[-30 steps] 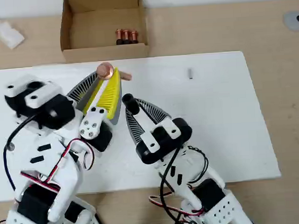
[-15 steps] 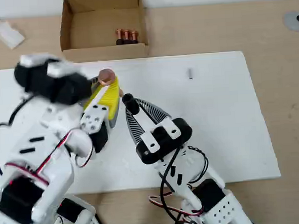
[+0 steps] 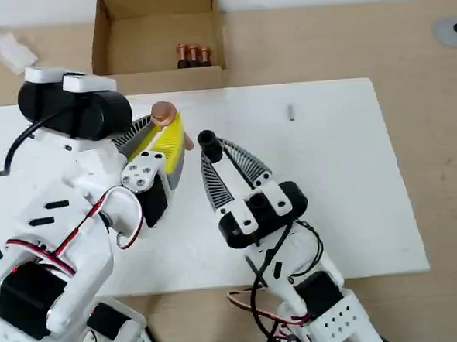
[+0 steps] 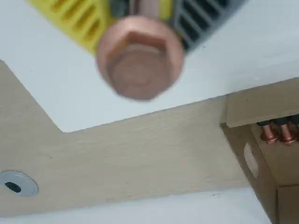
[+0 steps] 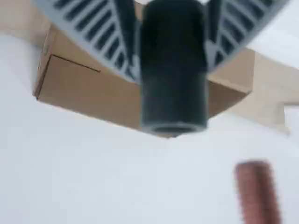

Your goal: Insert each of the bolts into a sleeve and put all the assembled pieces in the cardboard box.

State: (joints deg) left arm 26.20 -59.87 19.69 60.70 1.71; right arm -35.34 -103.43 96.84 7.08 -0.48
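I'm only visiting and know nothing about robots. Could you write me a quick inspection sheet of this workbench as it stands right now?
Surface: white sheet on a wooden table.
Job's things: copper bolt and black sleeve, held side by side and not yet joined; three assembled pieces in the cardboard box.
Clutter: small grey bit on the sheet; white object at a far corner of the table.
Grippers: left gripper shut on the bolt; right gripper shut on the sleeve.
Cables: red, white and black wires looped along both arms.
Surroundings: grey round fitting set in the tabletop.

Copper bolt (image 3: pixel 163 111) near black sleeve (image 3: pixel 209 141)
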